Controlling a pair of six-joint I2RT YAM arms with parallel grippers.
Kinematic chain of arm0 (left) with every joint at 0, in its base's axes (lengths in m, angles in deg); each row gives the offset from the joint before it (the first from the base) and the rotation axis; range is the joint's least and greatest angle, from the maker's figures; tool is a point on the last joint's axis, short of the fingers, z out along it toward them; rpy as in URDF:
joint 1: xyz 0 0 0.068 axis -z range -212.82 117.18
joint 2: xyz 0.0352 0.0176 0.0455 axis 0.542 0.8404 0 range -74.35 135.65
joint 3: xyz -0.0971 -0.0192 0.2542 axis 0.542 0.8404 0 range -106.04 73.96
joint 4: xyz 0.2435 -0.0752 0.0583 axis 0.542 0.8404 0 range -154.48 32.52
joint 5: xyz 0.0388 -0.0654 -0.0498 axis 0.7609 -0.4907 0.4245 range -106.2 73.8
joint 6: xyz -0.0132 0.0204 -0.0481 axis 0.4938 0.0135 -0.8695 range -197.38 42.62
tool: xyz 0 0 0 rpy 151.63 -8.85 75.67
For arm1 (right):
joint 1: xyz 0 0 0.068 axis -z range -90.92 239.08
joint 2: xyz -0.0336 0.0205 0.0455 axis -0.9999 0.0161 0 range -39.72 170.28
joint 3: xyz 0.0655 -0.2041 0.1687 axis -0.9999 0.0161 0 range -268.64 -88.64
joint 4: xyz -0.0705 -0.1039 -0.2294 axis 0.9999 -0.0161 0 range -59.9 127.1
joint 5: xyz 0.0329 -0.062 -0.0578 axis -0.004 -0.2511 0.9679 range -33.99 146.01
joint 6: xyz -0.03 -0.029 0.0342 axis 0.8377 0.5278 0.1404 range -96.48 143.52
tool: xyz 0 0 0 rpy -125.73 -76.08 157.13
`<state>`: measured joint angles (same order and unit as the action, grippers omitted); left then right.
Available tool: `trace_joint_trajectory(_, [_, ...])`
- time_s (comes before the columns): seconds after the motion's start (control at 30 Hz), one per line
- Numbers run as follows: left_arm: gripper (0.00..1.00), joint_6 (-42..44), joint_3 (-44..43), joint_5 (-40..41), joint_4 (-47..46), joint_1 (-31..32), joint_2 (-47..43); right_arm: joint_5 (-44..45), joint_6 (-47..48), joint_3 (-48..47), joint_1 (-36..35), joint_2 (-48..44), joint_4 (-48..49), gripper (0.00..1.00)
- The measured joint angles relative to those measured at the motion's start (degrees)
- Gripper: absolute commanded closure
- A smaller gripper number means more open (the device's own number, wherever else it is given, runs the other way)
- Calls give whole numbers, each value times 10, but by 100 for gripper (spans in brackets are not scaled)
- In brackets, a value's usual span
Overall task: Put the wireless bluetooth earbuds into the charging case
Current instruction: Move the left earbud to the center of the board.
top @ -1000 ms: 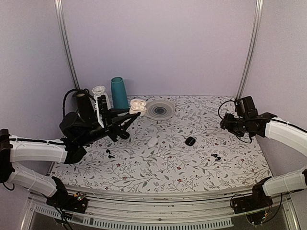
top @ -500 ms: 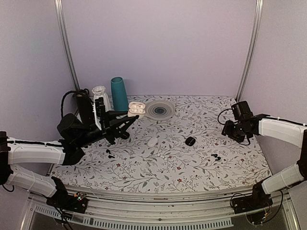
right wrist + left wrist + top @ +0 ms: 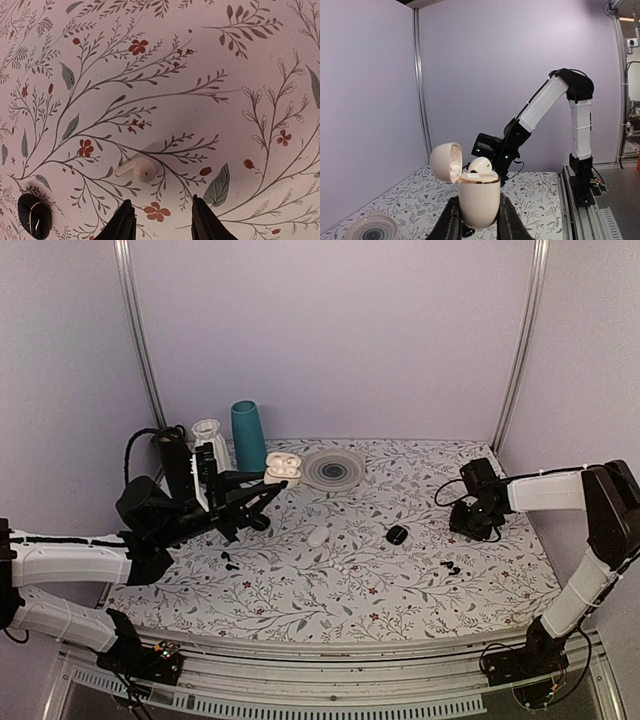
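Above the table's left rear, your left gripper is clamping the case upright, lid open, one earbud seated, so the free well is likely reachable. Your right gripper is hovering, fingers spread, just short of the second earbud lying on the table, ready to pinch.

Left gripper clamped, right gripper parted

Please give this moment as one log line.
left tool: grips open charging case with seated earbud | right tool: open over loose earbud
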<state>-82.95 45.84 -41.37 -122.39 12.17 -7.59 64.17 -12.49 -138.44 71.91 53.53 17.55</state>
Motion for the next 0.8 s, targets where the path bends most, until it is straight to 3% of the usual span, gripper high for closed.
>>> trace_joint_trajectory(0.27, [100, 0, 0, 2, 4, 0, -8, 2, 9, -48, 0, 51, 14, 62])
trace_joint_trajectory(0.5, [100, 0, 0, 2, 14, 0, -8, 11, 10, -97, 4, 97, 9, 72])
trace_joint_trajectory(0.8, [100, 0, 0, 3, 28, 0, -21, 22, 9, -106, 4, 104, -5, 74])
